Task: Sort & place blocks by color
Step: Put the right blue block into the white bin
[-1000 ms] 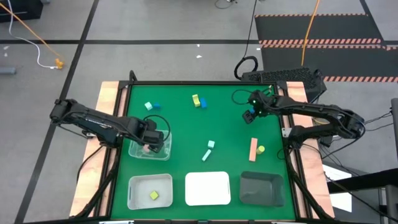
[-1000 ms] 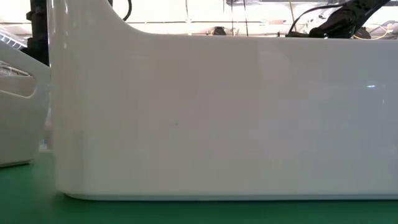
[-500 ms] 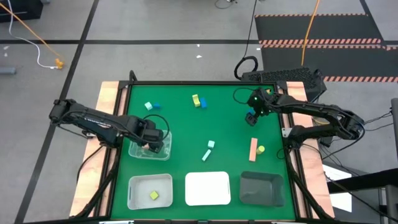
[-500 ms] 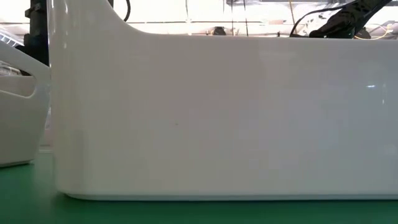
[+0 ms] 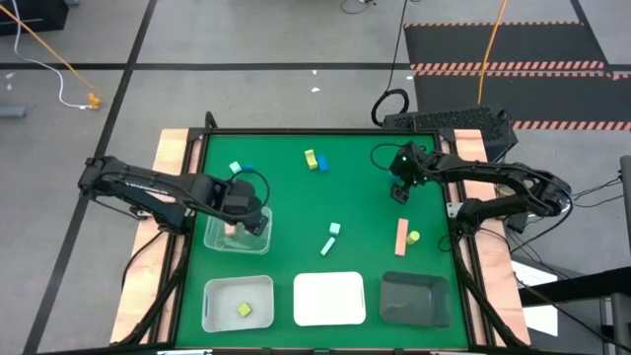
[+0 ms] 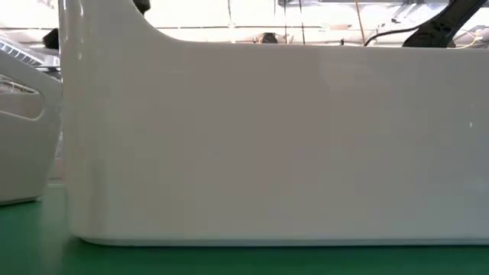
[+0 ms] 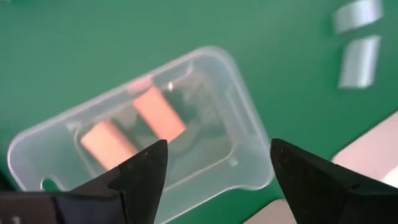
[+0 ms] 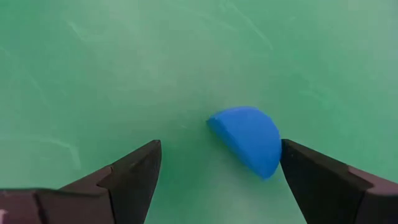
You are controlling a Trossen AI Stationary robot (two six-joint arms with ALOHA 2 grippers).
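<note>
My left gripper (image 7: 217, 149) is open and hovers over the clear tray (image 5: 225, 240), near the table's left side. Two salmon-pink blocks (image 7: 158, 112) (image 7: 107, 144) lie inside that tray. My right gripper (image 8: 221, 146) (image 5: 400, 187) is open and points down at the table's far right part. A blue half-round block (image 8: 247, 140) lies on the green table between its fingers, close to one of them. Other blocks lie loose: a mint and blue pair (image 5: 240, 169), a yellow and blue pair (image 5: 315, 160), two mint blocks (image 5: 331, 238), a salmon bar (image 5: 401, 235), and a yellow-green one (image 5: 413, 238).
Three trays line the near edge: a pale one (image 5: 219, 314) holding a yellow-green block (image 5: 244, 310), a white one (image 5: 329, 298), and a dark one (image 5: 414, 298). The white tray's wall (image 6: 267, 137) fills the low view. The middle of the green table (image 5: 286, 207) holds two mint blocks.
My left gripper has risen from the clear tray and drawn slightly toward the far edge. The salmon blocks stay in the tray. My right arm has shifted a little above the blue block.
</note>
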